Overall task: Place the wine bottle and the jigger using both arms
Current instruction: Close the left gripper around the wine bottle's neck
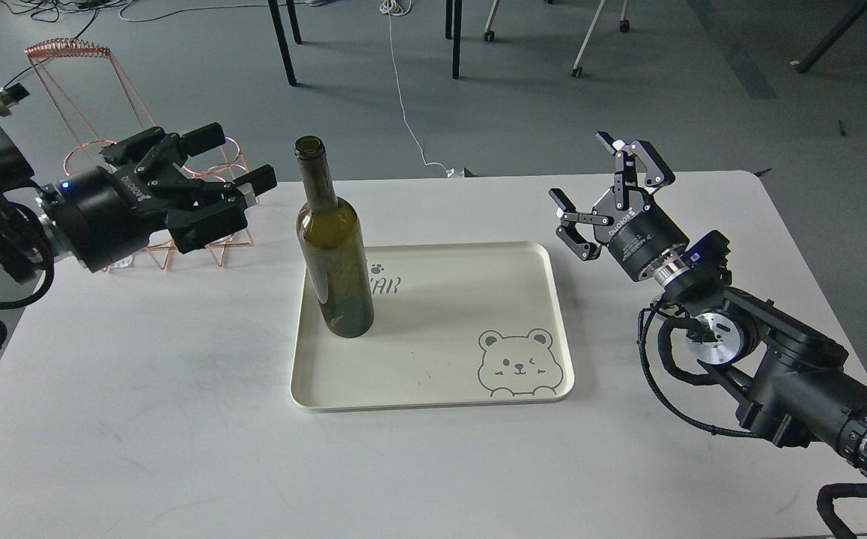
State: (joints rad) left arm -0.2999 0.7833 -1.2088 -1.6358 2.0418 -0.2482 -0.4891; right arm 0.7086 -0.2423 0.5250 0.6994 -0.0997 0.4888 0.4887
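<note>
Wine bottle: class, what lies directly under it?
The wine bottle stands upright on the cream bear-print tray, at its left side. Its body hides part of the tray's printed lettering.

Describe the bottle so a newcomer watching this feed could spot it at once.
Start at the white table and find the cream tray with a bear drawing in its lower right corner. The bottle stands upright in the tray's left part, to the right of the copper wire rack. It is dark olive-green glass, unlabelled, open-mouthed, and the only thing on the tray.
</note>
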